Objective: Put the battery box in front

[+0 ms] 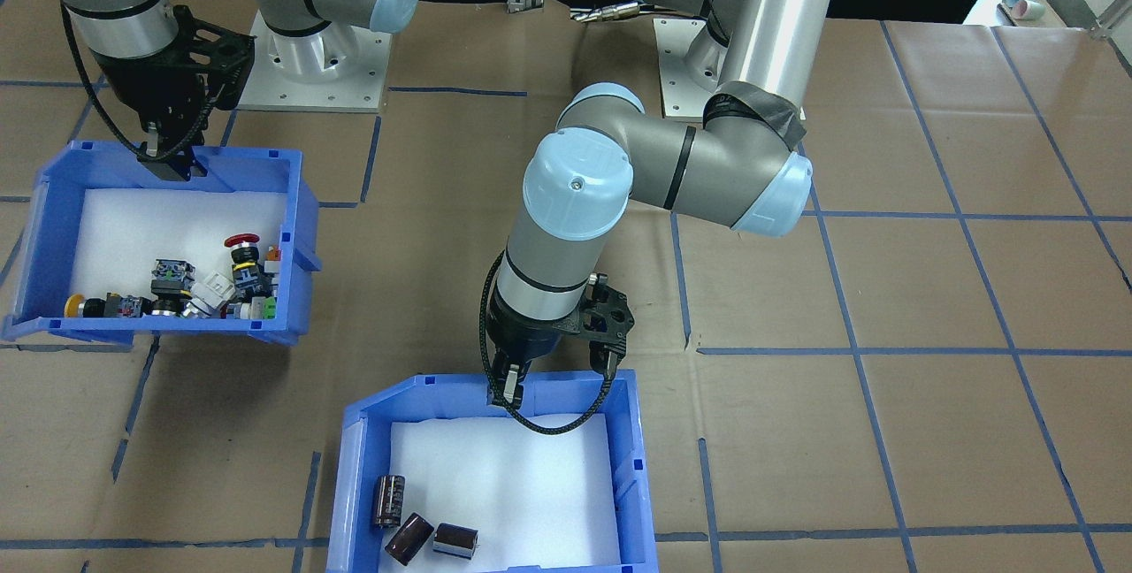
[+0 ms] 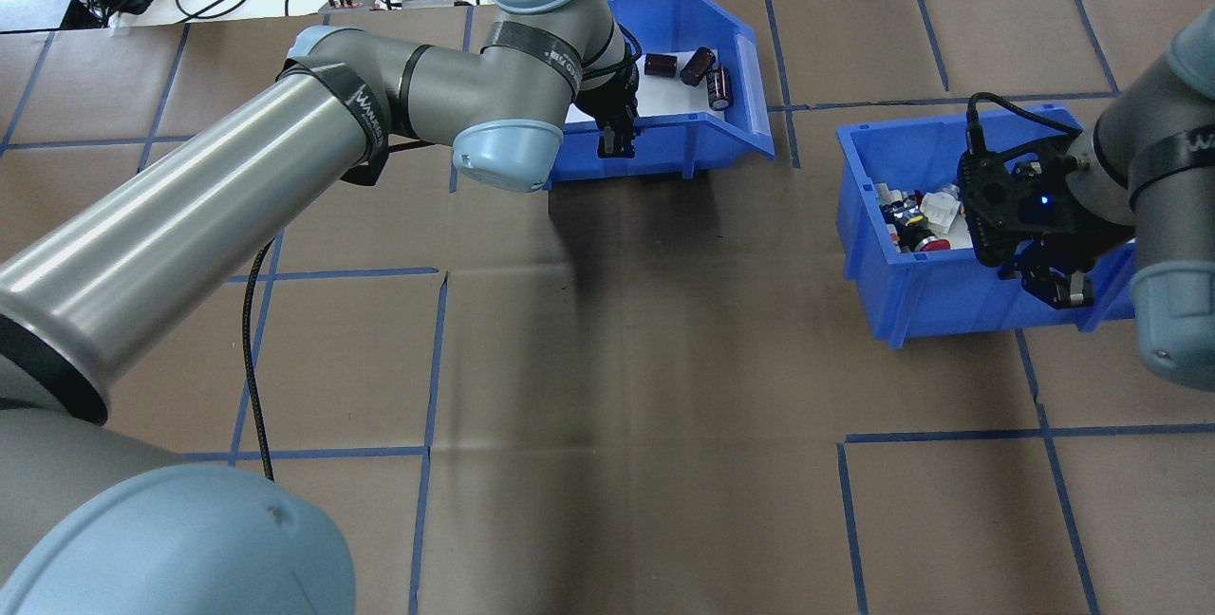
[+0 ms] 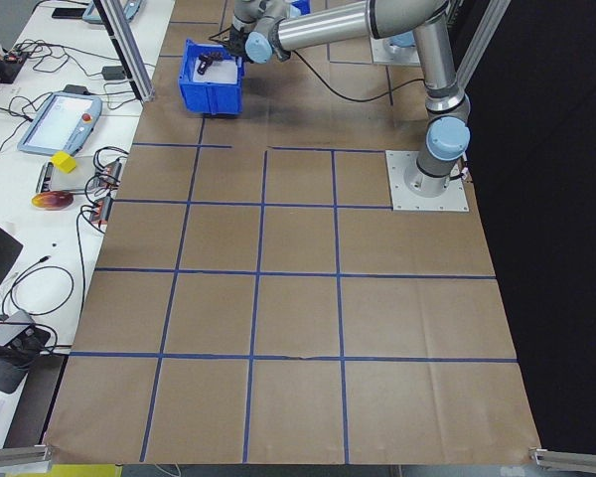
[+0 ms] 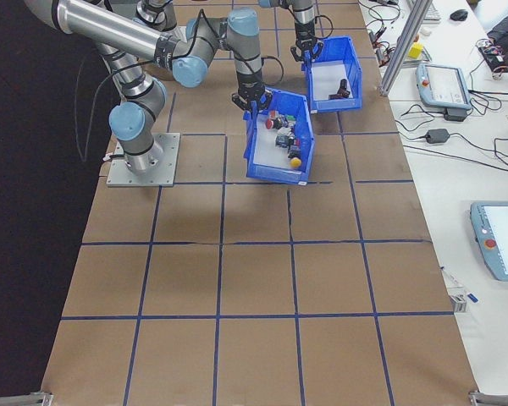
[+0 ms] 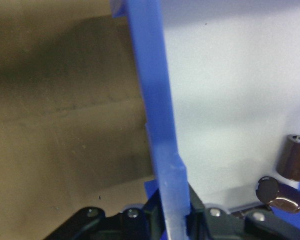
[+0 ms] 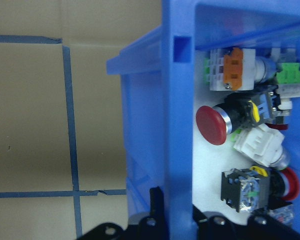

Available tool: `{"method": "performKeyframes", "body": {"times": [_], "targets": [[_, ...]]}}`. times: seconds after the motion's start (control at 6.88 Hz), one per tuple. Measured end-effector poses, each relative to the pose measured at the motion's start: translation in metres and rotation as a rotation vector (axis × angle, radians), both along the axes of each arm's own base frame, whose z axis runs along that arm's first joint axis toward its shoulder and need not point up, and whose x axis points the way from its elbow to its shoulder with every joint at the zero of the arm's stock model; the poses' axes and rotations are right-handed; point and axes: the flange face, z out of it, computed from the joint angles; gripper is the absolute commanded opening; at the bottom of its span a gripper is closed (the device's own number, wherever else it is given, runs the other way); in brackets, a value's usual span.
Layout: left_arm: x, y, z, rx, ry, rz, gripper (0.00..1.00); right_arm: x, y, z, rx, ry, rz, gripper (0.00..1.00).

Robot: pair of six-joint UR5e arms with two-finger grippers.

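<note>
The battery box [image 1: 632, 467] is a blue bin with a white foam floor, standing at the table edge far from the robot. Three dark cylindrical cells [image 1: 424, 524] lie in one corner of it. My left gripper [image 1: 504, 392] is shut on its wall nearest the robot; the left wrist view shows that blue wall [image 5: 155, 100] pinched between the fingers, with the cells [image 5: 290, 160] beyond. Overhead, this gripper [image 2: 612, 136] sits on the box [image 2: 683, 145]. My right gripper [image 1: 168, 157] is shut on the wall of the push-button bin [image 1: 301, 237].
The push-button bin [image 2: 911, 302] holds several colourful switches [image 6: 240, 130]. Brown paper with blue tape lines [image 2: 437, 359] covers the table. The arm bases [image 1: 309, 60] stand on the robot's side. A bench with cables and tablets [image 3: 60, 119] runs along the far edge.
</note>
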Motion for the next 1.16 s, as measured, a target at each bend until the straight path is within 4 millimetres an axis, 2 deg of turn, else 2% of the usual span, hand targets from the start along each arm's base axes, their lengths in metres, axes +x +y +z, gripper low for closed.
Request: {"method": "performKeyframes", "body": {"times": [0.15,0.29,0.44,0.58,0.73,1.02,1.16], "targets": [[-0.002,-0.001,-0.007,0.006,0.001,0.002,0.1,0.002,0.009,-0.002,0.0,0.0,0.0,0.05],[-0.003,-0.001,-0.011,0.01,0.002,0.004,0.34,0.004,0.016,-0.004,0.001,0.001,-0.001,0.05],[-0.003,-0.001,-0.012,0.013,-0.002,0.009,0.63,0.005,0.021,-0.006,0.005,0.001,-0.001,0.05],[-0.002,0.0,-0.01,0.014,-0.011,0.026,0.81,0.007,0.026,-0.008,0.011,-0.001,0.0,0.05],[0.0,0.002,-0.005,0.008,-0.032,0.059,0.93,0.008,0.03,-0.01,0.014,-0.004,0.001,0.05],[0.005,0.013,0.015,-0.001,-0.069,0.116,0.94,0.011,0.036,-0.013,0.022,-0.01,-0.001,0.05],[0.009,0.025,0.038,0.011,-0.081,0.116,0.94,0.013,0.042,-0.016,0.03,-0.021,-0.003,0.05]]}}
